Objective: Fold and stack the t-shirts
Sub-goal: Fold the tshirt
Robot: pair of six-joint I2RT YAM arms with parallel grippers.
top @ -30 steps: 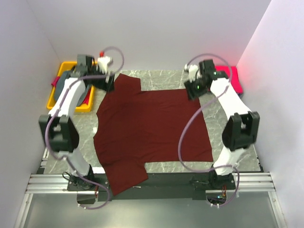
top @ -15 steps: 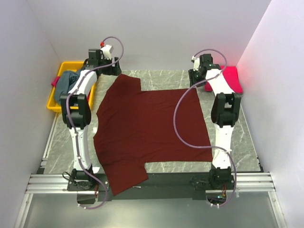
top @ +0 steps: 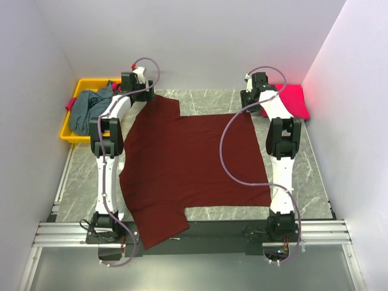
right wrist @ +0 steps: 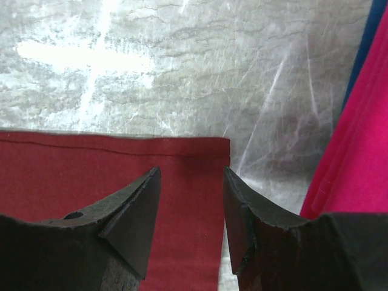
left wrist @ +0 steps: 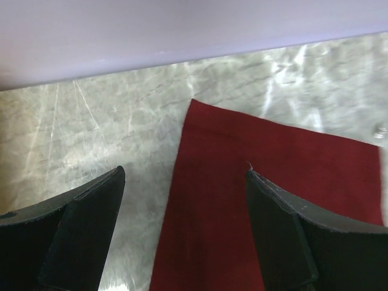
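The maroon t-shirt (top: pixel 188 163) lies flat across the table (top: pixel 303 176), with the left gripper (left wrist: pixel 185 171) gaping wide over its far sleeve, the right gripper (right wrist: pixel 191 171) narrower but empty over its far right corner, and a pink t-shirt (top: pixel 294 100) and binned grey-blue t-shirt (top: pixel 88 109) at the far sides.

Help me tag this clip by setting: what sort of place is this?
Probably a robotics lab test cell: left arm and right arm bolted to a metal rail by a marble-look table, plain white walls boxing it in, a maroon t-shirt spread flat.
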